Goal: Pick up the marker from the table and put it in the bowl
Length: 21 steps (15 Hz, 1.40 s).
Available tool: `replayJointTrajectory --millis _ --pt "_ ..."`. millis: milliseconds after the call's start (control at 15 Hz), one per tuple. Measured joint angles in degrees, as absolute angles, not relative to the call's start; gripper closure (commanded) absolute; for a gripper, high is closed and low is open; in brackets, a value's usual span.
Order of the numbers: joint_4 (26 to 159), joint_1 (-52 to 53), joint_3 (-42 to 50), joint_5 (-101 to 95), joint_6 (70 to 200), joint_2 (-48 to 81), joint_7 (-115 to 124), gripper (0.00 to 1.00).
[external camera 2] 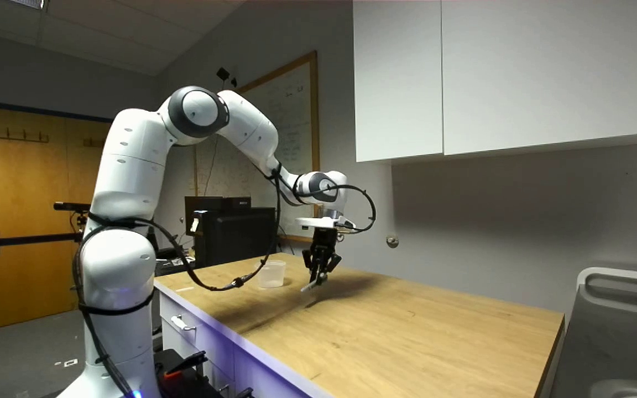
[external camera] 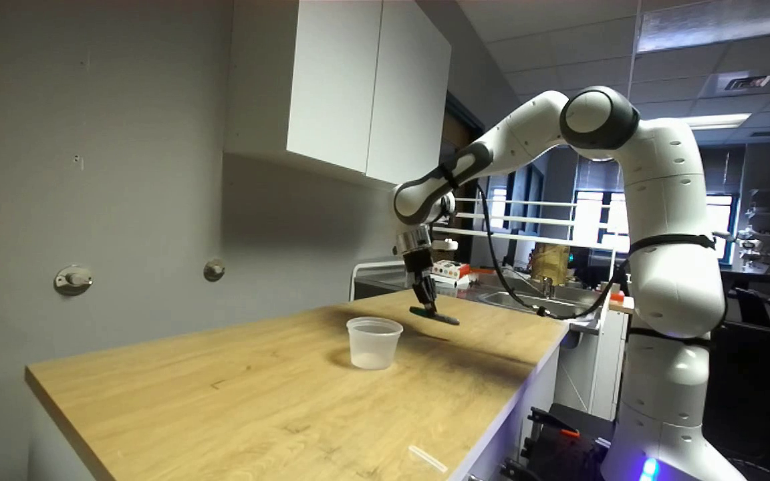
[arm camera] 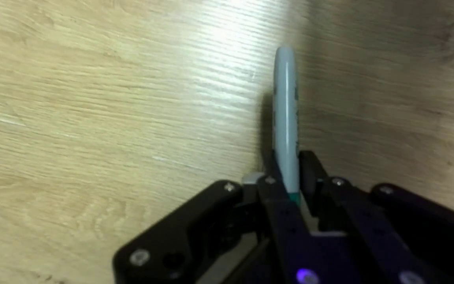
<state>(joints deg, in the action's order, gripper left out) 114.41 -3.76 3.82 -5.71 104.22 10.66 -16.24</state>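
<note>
I see one marker (arm camera: 285, 106), clamped in the gripper (arm camera: 289, 162) above the table (external camera: 244, 394); one bowl (external camera: 373, 344) stands nearby. The single arm (external camera: 667, 160) arches high, then bends down, gripper lowermost.

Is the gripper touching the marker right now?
Touching: the wrist view shows the gripper shut on the marker, its jaws pressed against both sides with no gap.

Exterior views across tabletop (external camera: 211, 407), wrist view downward
</note>
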Motion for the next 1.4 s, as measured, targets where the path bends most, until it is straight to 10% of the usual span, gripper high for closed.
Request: replayJointTrajectory --millis 1400 --pt "118.86 6.04 -8.20 -0.18 114.98 -4.38 18.87 0.92"
